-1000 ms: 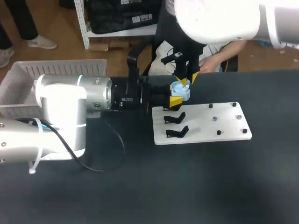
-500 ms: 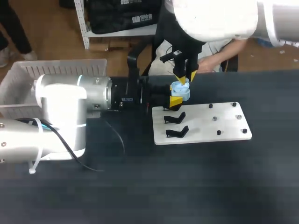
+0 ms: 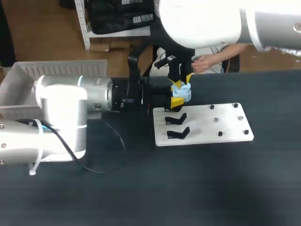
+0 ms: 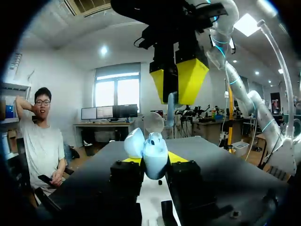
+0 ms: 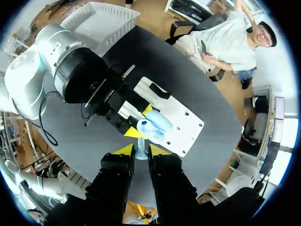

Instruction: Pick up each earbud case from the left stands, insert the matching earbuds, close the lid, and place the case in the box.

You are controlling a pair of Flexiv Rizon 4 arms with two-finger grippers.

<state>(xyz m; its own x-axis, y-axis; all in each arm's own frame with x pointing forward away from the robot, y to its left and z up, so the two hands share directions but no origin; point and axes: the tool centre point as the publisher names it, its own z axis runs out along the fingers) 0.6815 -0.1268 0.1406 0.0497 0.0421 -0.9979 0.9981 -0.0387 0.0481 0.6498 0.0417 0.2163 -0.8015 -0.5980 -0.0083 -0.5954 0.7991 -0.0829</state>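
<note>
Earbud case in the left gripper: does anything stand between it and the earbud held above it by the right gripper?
Nothing visible does. The left gripper holds the earbud case with its lid tipped open, and the earbud in the right gripper hangs above it with only air between.

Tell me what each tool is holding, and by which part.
Left tool grips the open blue earbud case by the two sides of its body, lid free. Right tool pinches an earbud by one end, above the case.

Head view overhead, wrists near, sharing case [image 3: 181,92]
</note>
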